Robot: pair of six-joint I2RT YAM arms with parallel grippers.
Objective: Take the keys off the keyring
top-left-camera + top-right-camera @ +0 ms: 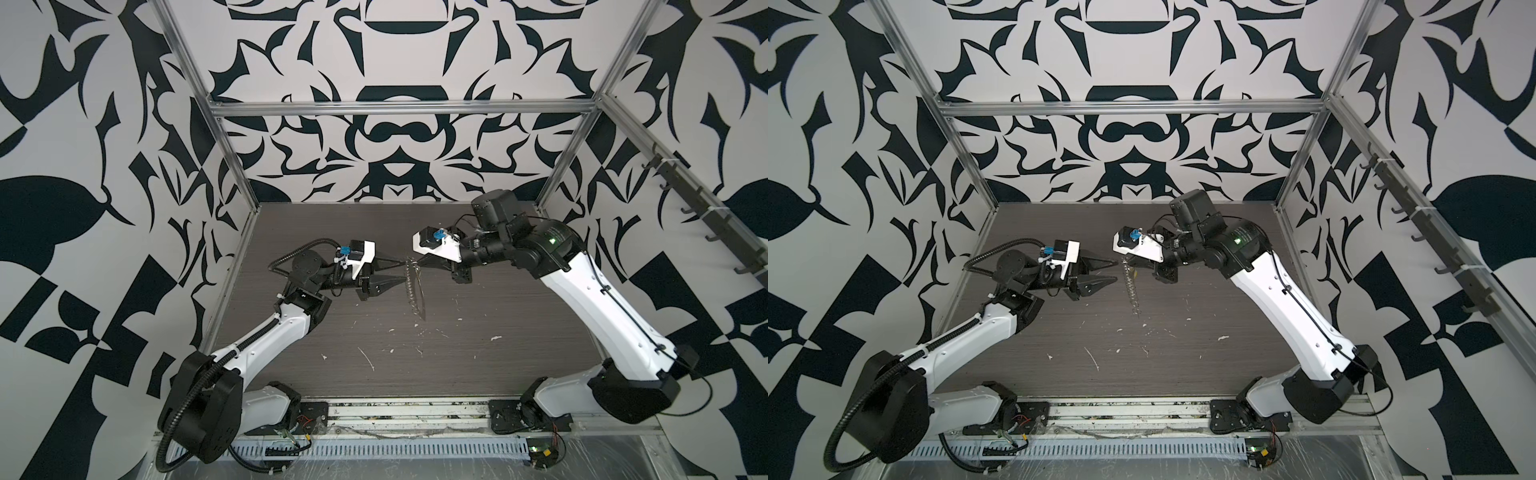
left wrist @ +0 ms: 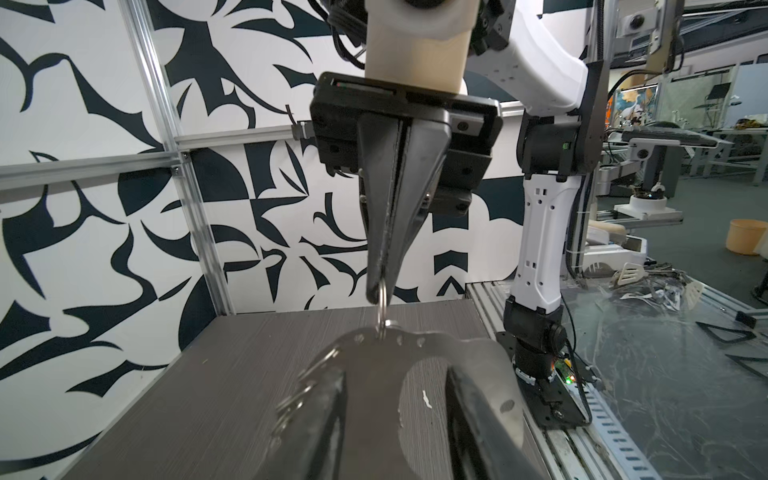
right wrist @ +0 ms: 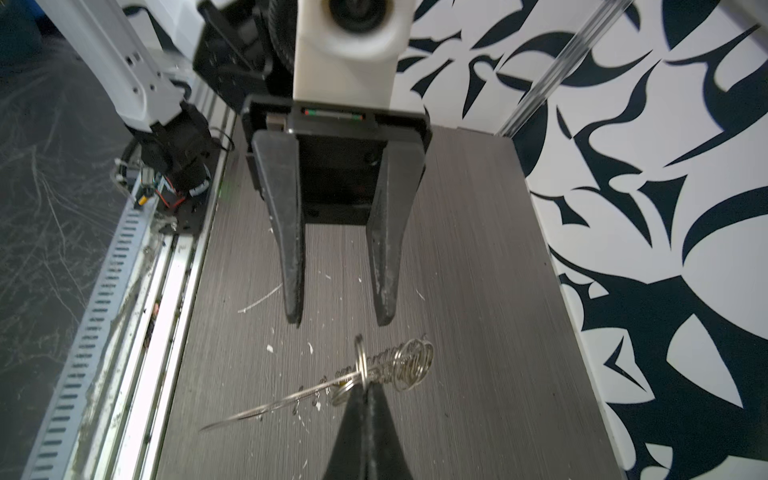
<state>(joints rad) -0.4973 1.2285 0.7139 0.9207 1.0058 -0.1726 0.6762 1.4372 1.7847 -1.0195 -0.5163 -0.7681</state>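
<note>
Nearest the right wrist lens, your right gripper (image 3: 365,395) is cut off by the lower edge of the frame. Its jaws are pressed together on a small ring of the keyring (image 3: 361,361). You see the big hoop only edge-on there, as a thin line running to the lower left, with the chain bunched to the right. The keys (image 3: 341,385) show only as a yellowish speck just beside those tips, too small to make out.

Facing it at mid-frame, your left gripper (image 3: 338,320) stands partly open with nothing between its jaws, near the ring but apart from it.

In the left wrist view its own fingers (image 2: 328,415) blur the bottom and hide most of the chain; only the pinched ring under the right gripper (image 2: 380,291) is sharp.

In both top views the keyring (image 1: 413,291) (image 1: 1130,286) dangles at centre as a thin strand. You cannot tell whether its low end touches the worktop (image 1: 498,332).
</note>
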